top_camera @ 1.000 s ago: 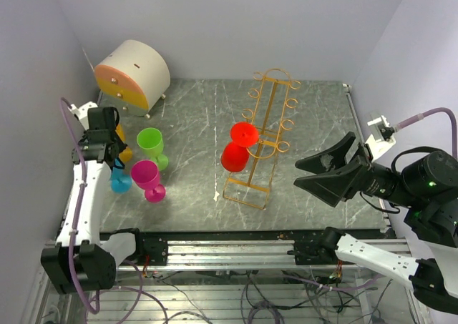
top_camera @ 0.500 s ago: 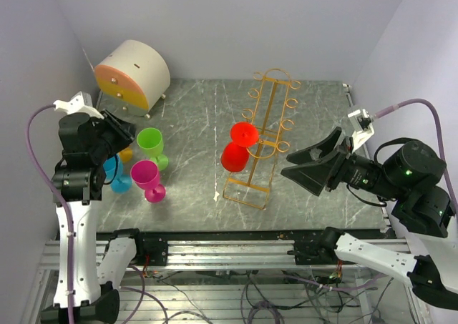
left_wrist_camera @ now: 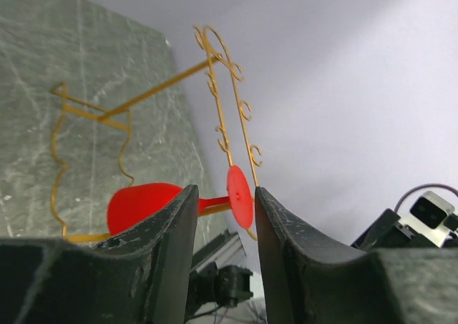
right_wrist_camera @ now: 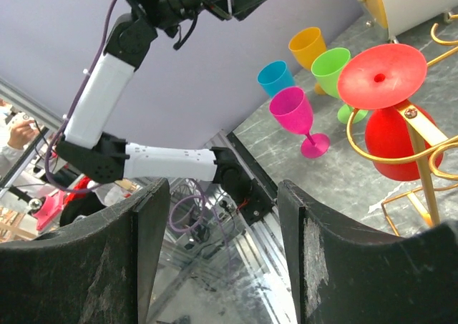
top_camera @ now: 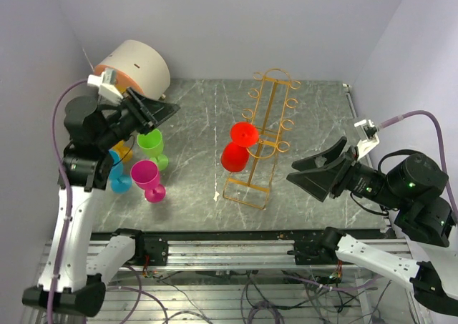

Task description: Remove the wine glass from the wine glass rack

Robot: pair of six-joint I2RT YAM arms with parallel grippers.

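Inverted red wine glass (top_camera: 236, 146) hung on the wine glass rack (top_camera: 261, 146), mid-bench.
Over the bench's left edge, left gripper (top_camera: 170, 113) parted, empty, well apart from the glass. Stem near upright, foot up, on the rack's left side. Right gripper (top_camera: 300, 172) wide, empty, nearer, rack between.

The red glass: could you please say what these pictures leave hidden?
Top view: the red glass hides most of its stem under its own foot.
Left wrist view: the left end effector covers part of the bowl.
Right wrist view: the rack runs off the right edge.
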